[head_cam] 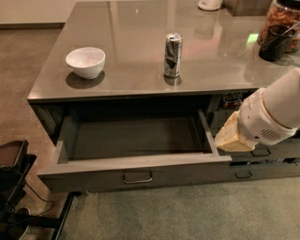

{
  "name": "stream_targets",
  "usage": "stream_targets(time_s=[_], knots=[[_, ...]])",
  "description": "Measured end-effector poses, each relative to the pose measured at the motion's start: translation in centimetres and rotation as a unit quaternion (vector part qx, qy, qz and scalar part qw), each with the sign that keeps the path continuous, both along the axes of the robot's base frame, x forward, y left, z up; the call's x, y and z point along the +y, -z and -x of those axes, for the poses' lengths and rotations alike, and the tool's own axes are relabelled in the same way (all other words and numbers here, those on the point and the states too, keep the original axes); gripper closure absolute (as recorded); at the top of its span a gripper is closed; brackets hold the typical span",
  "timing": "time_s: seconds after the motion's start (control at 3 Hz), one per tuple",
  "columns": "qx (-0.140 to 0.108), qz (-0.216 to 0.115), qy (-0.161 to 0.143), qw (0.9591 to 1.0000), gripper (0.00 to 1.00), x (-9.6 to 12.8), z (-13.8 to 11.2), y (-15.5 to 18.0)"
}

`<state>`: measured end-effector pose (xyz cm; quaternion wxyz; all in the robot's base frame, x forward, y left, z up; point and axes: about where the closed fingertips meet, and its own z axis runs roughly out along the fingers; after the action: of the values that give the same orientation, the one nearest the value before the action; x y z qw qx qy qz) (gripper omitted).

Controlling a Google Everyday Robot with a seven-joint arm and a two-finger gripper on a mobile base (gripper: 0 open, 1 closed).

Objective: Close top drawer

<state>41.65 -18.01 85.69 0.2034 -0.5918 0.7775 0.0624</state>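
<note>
Top drawer: dark grey, pulled well out from under the countertop. Interior is a long shallow grey box, nothing visible in it. One small metal loop handle sits at the centre of the front.

Gripper: cream-coloured, on a white arm, just beside the drawer's right end, touching or nearly touching its front corner. It is closed; it holds nothing visible.

Countertop: glossy grey.
- White bowl, left, upright.
- Silver and dark drinks can, centre, upright; print not readable.
- Dark cup, far right, touching a jar of brown contents.

Neighbouring grey drawers: right, behind the arm.
</note>
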Motion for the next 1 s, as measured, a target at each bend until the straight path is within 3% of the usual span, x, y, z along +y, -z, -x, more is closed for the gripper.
stream_targets(time_s=[0.33,0.67,1.0], knots=[[0.005,0.004,-0.002,1.0,1.0,-0.1,0.6,1.4],[0.019,-0.014,-0.007,0.9997,1.0,0.6,2.0,6.4],[0.019,-0.057,-0.006,0.9982,1.0,2.4,2.5,13.9]])
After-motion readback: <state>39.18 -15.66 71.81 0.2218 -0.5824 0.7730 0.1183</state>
